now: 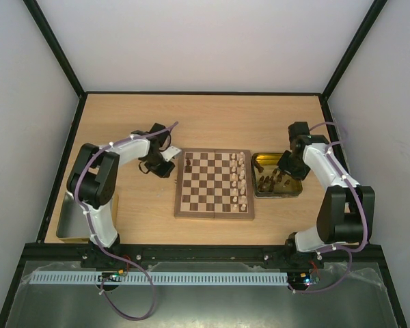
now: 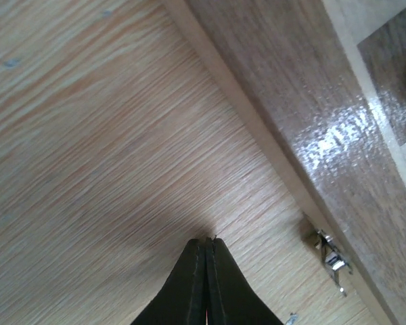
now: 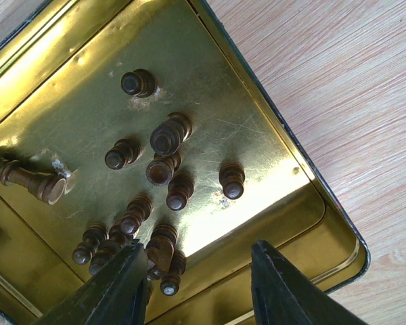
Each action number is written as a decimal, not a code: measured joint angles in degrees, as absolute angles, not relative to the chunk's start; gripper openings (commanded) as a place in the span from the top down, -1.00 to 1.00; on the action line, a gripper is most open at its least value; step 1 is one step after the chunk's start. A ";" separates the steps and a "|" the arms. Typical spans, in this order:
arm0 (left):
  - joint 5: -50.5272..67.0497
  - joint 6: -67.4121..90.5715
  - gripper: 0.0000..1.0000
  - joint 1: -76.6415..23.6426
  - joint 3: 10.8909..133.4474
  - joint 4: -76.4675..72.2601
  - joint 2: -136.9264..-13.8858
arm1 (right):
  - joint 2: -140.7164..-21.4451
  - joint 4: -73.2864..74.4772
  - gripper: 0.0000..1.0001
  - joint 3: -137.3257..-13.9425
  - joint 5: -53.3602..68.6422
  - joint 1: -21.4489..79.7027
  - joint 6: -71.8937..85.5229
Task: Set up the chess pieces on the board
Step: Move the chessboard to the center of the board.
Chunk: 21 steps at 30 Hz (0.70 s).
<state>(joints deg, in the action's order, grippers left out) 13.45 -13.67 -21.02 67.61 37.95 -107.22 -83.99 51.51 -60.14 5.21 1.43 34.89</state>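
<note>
While left hand sits closed, empty, beside board, dark chess pieces stand in gold tray just beyond open right hand.

Pale chess pieces too small from above for you to tell their kinds, your right gripper covers some dark ones in the yellow tray, tray's corner cut off by the edge

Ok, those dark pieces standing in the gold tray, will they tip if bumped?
Probably yes: the dark pieces look tall and narrow, and one piece already lies on its side. The tray looks glossy, so a nudged piece would likely slide. They stand clustered, so one toppling may knock neighbours.
</note>
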 measured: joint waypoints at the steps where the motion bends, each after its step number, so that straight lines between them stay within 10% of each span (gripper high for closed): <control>1: 13.47 -13.65 0.96 -21.28 67.66 38.00 -107.55 | -83.90 51.53 0.20 -60.14 5.17 1.54 34.89; 21: 18.94 -12.58 0.96 -24.86 71.20 38.20 -111.15 | -81.12 51.53 0.20 -60.27 3.05 2.26 34.92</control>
<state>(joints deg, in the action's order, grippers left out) 18.94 -12.58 -24.86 71.20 38.20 -111.15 -81.12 51.53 -60.27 3.05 2.26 34.92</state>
